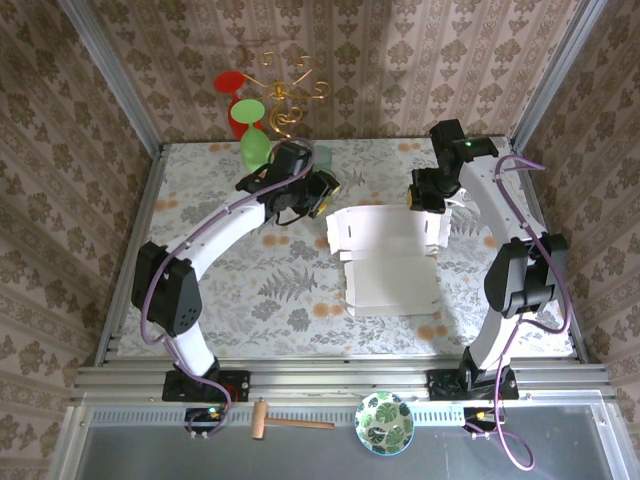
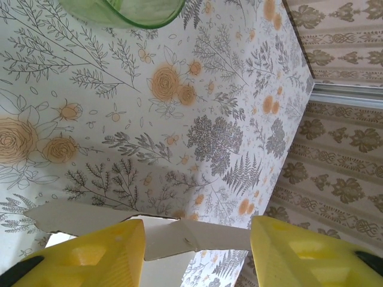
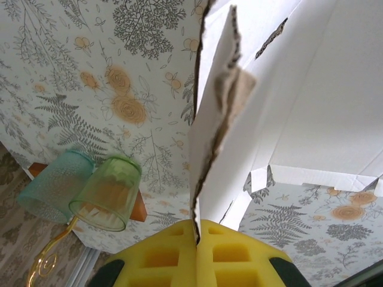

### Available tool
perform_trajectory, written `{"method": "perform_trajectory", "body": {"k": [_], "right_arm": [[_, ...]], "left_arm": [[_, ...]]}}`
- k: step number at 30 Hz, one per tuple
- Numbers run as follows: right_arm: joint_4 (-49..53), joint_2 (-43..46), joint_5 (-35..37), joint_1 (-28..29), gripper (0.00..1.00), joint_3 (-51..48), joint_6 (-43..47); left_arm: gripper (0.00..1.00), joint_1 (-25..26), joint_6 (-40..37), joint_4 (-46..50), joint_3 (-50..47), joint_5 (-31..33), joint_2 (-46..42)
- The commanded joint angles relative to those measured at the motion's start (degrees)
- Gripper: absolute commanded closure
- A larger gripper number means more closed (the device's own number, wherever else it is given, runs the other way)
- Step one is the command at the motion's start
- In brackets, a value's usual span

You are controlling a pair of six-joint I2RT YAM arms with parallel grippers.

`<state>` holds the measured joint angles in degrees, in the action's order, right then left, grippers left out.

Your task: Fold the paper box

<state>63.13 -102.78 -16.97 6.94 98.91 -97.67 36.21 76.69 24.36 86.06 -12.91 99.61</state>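
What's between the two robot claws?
The paper box lies between the left claw and right claw in the top view; the right claw pinches its edge.

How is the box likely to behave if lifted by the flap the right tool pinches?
Probably floppy: the box is thin creased sheet, and its flap curls above the right tool. Likely light, so it should lift easily but sag at the creases. The ragged edge suggests it could tear if yanked.
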Motion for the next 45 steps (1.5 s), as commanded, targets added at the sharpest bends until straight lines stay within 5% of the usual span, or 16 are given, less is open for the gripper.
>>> {"method": "perform_trajectory", "body": {"k": [1, 20, 38, 43, 45], "right_arm": [[0.50, 1.72, -0.71, -0.26, 1.00, -0.29, -0.68], [-4.14, 4.20, -2.00, 0.00, 1.00, -4.80, -0.70], [-20.90, 11.86, -3.09, 0.27, 1.00, -18.41, 2.65], [-26.61, 13.65, -3.15, 0.27, 1.00, -22.40, 3.03], [-31.74, 14.77, -3.44, 0.27, 1.00, -25.47, 3.49]], "left_arm": [[0.50, 0.63, 0.19, -0.36, 0.72, -2.00, 2.28], [0.55, 4.05, 5.11, -5.42, -1.06, -3.27, 3.75], [0.80, 4.01, 9.69, -11.47, -5.26, -3.45, 4.10], [1.00, 3.98, 11.12, -12.74, -6.64, -3.18, 3.79], [1.00, 4.01, 12.08, -13.50, -7.58, -2.69, 3.41]]}}
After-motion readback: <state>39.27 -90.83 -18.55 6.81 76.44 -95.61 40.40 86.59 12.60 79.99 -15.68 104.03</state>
